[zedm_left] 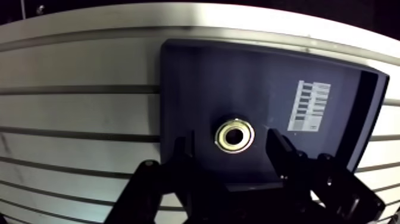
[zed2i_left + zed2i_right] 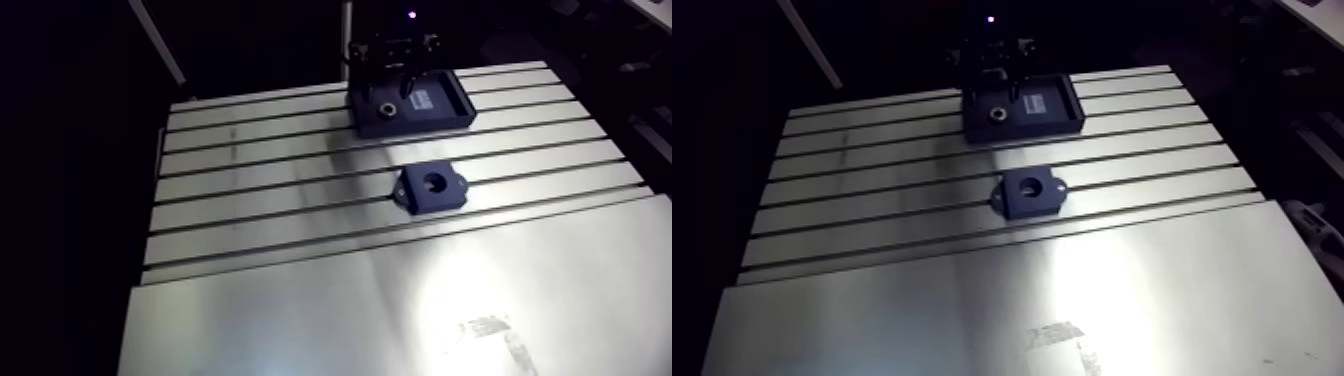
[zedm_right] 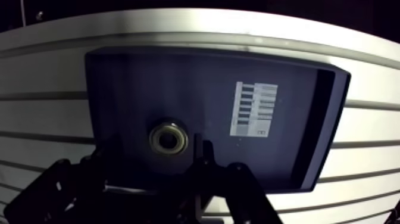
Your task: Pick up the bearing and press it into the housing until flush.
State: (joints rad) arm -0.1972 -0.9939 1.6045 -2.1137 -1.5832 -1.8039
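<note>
Two fingers of the end effector (image 1: 231, 146) are standing apart, released, straddling the bearing (image 1: 234, 135), which is lying flat in the tray (image 1: 196, 77) below and between them.

Label (image 1: 308, 106) print unreadable, tray (image 1: 190, 77) near rim hidden behind claw (image 1: 229, 140)
</note>
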